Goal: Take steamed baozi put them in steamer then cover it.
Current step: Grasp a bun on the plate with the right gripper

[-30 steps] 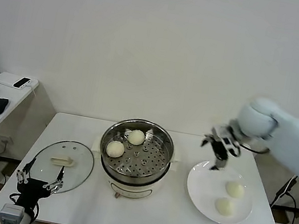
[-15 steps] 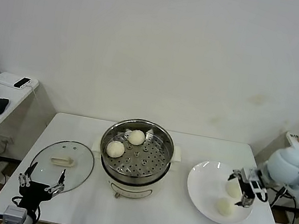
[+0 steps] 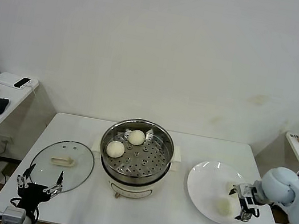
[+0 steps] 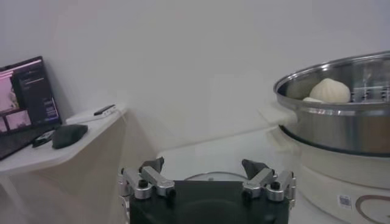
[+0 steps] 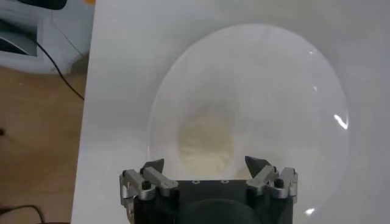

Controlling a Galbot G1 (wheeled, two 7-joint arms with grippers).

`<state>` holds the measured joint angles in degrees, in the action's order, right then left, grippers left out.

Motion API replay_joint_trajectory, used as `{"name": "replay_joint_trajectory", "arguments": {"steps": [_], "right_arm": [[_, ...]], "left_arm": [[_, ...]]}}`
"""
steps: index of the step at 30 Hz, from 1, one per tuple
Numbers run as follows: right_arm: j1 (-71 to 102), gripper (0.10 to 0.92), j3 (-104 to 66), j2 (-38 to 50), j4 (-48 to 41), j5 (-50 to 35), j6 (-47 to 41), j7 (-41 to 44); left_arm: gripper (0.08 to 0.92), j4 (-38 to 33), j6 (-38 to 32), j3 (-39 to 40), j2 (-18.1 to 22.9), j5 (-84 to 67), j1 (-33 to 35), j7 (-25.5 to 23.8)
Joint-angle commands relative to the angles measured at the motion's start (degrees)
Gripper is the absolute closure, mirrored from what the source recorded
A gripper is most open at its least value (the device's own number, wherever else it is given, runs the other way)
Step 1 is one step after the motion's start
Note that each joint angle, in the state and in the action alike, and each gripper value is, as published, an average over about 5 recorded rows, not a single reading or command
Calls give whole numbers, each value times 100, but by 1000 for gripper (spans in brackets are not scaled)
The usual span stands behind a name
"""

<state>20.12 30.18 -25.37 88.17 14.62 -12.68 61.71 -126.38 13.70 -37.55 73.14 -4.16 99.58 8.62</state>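
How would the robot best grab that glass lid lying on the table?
By the cream handle at the centre of the cover, coming straight down from above. The lid lies flat, so the raised handle is probably the only graspable part. The left gripper, open, waits nearby.

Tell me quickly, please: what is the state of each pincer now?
Left pincer: open, holding nothing, parked near the cover.
Right pincer: open, over a baozi on the plate.

Even, bright light falls from overhead; shadows are faint; the right gripper hangs above a washed-out round white plate, the cream-white bun just ahead soft and blurred; a small glare spot marks the plate's rim.
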Motion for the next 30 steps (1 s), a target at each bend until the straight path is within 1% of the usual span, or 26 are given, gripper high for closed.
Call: {"name": "replay_joint_trajectory", "arguments": {"steps": [1, 8, 12, 18, 26, 30], "right_arm": [[364, 203, -236, -224, -343, 177, -13, -112], [324, 204, -238, -423, -569, 187, -19, -229], [313, 218, -237, -511, -620, 180, -49, -246], [259, 275, -195, -599, -664, 161, -111, -220], [2, 388, -63, -589, -659, 79, -135, -24], [-247, 414, -41, -563, -675, 21, -109, 112]], "left_arm": [[177, 24, 0, -1, 11, 1, -10, -3], [177, 41, 1, -4, 9, 1, -37, -1], [177, 27, 7, -5, 9, 5, -36, -1], [177, 9, 12, -10, 10, 5, -33, 0], [177, -12, 10, -8, 27, -4, -41, 22], [177, -27, 9, -14, 22, -6, -37, 23]]}}
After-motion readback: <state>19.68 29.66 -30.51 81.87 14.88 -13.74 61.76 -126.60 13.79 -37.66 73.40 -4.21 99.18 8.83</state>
